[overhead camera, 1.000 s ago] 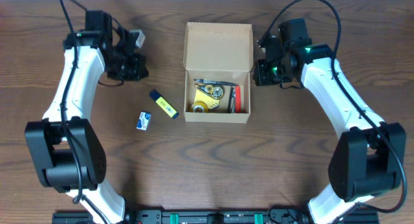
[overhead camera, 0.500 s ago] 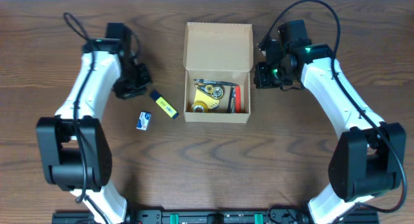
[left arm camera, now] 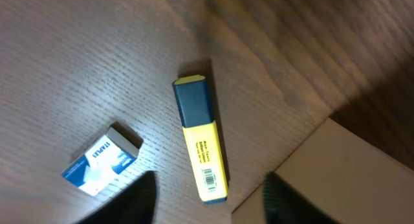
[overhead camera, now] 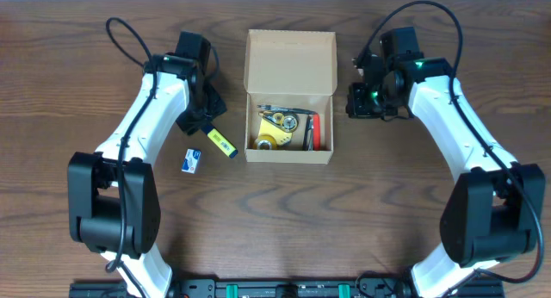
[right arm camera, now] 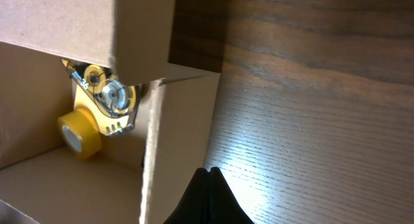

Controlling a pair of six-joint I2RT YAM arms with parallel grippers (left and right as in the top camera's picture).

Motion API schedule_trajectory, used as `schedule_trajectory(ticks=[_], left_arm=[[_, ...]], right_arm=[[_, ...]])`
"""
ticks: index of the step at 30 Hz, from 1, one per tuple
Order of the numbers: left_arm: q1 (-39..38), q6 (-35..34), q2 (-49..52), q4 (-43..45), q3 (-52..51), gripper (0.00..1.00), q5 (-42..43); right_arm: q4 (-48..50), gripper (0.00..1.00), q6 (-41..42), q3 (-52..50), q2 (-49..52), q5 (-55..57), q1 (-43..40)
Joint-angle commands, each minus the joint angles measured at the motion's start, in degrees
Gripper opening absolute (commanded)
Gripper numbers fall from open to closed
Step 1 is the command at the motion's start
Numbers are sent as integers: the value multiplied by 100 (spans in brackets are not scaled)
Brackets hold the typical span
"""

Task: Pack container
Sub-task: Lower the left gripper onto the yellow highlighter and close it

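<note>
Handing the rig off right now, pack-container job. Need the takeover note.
Left gripper: open, empty, above the table next to the highlighter.
Right gripper: shut, empty, beside the right wall of the container.
Container: lid flap open; yellow tape roll, a red item and other small things are inside.
Left to do: the highlighter and the blue-and-white packet lie on the table left of the container. Both likely go in, then probably the lid gets closed.
</note>
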Motion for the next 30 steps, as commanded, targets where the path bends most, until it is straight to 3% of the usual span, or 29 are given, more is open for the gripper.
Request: schedule_trajectory(ticks=[1,3,11,19,30], left_arm=[[24,-535,33,269,-260,77,262],[24,-568,31,555,-472,81,367],[26,-898,33,981,-883,74,116],[24,-1134,33,1532,-1268,74,79],[-2,-1261,136,1746,-1357,58,-48]], right_arm=[[-15,1,44,96,-166,20,-66],[-15,1,22,96,-166,20,-83],[-68,1,22,96,-166,20,-109],[-114,1,4,96,-166,20,-109],[-160,1,4,96,-166,20,-109]])
